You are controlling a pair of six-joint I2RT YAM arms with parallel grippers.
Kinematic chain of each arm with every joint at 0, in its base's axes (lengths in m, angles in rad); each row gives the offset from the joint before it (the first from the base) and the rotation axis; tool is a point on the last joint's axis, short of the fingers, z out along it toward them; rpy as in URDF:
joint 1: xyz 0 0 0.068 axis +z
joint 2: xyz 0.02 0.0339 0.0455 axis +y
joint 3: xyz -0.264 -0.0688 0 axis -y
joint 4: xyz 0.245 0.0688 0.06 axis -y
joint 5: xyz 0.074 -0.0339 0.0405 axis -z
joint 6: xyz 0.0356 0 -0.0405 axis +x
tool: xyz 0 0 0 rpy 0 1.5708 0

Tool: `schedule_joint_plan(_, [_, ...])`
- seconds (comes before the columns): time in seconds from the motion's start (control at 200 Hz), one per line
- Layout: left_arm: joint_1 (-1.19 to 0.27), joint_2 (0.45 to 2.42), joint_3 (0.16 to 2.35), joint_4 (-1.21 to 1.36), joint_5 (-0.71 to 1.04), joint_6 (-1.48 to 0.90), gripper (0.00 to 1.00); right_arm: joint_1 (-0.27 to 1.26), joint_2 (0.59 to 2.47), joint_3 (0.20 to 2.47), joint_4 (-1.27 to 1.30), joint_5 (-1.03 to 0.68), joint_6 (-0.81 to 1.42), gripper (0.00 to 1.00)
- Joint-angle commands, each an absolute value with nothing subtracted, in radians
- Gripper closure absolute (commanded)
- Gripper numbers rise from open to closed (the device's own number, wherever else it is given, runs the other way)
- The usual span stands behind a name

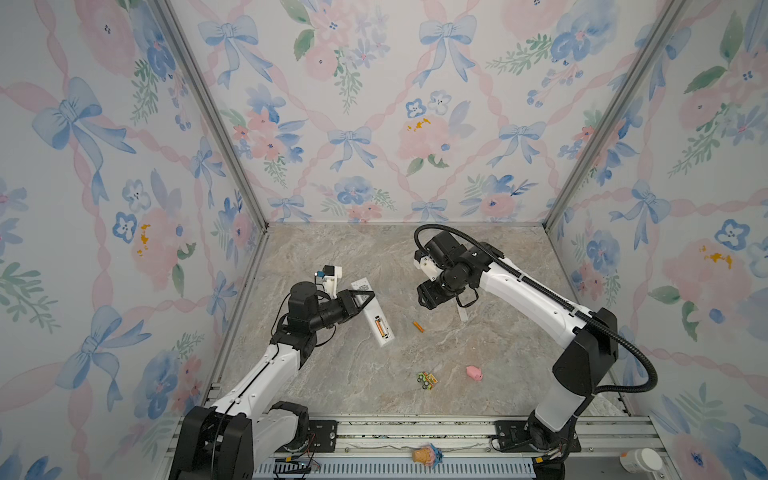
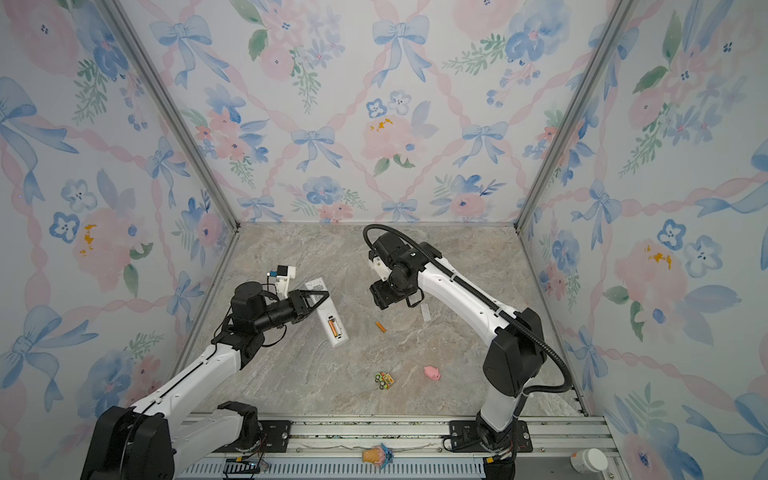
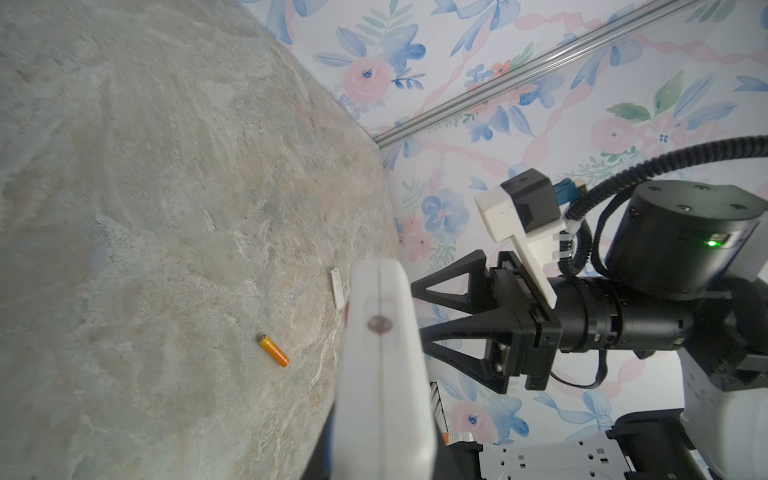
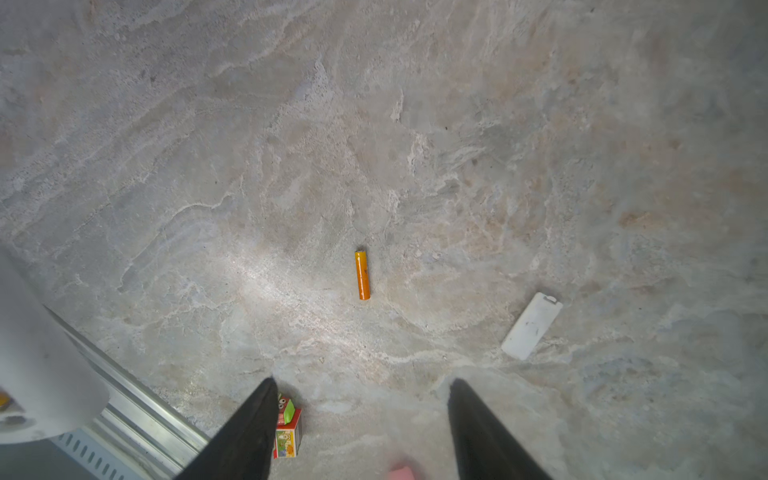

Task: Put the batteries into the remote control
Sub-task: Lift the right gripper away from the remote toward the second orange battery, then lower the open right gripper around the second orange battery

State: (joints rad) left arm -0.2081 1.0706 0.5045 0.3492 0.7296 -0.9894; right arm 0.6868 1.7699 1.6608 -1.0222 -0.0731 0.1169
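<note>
Left gripper (image 1: 368,296) holds the remote control (image 1: 371,314) up above the table (image 1: 459,364), one seated battery (image 1: 378,326) inside (neighbouring slot looks bare). Right gripper (image 4: 362,380) hangs spread above the loose battery (image 1: 418,326), seemingly lining up a pick

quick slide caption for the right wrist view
Open right gripper facing a loose orange battery on the marble tabletop, white cover piece lying apart from it.

2 batteries (image 1: 418,326), 1 remote control (image 1: 371,315), 1 cover (image 4: 532,326)
</note>
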Motion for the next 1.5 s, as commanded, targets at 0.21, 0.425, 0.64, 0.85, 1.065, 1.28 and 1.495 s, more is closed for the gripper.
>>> schedule_joint_plan(0.21, [-0.198,1.052,0.501,0.349,0.721,-0.964,1.00,0.690,1.871,1.621,-1.006,-0.120,0.140,0.36])
schedule_joint_plan(0.425, [-0.196,1.052,0.494,0.347,0.721,-0.965,1.00,0.703,1.935,1.599,-0.963,-0.138,0.105,0.38])
schedule_joint_plan(0.64, [-0.192,1.058,0.492,0.347,0.718,-0.966,1.00,0.725,1.989,1.591,-0.919,-0.128,0.059,0.40])
schedule_joint_plan(0.85, [-0.188,1.055,0.493,0.347,0.717,-0.971,1.00,0.738,2.012,1.556,-0.857,-0.122,0.024,0.43])
schedule_joint_plan(1.065, [-0.184,1.052,0.489,0.347,0.722,-0.975,1.00,0.740,2.040,1.540,-0.825,-0.128,0.002,0.46])
schedule_joint_plan(1.28, [-0.181,1.048,0.488,0.348,0.723,-0.979,1.00,0.740,2.067,1.539,-0.806,-0.136,-0.002,0.49])
schedule_joint_plan(1.495, [-0.181,1.039,0.482,0.347,0.724,-0.983,1.00,0.742,2.091,1.543,-0.811,-0.139,-0.021,0.51])
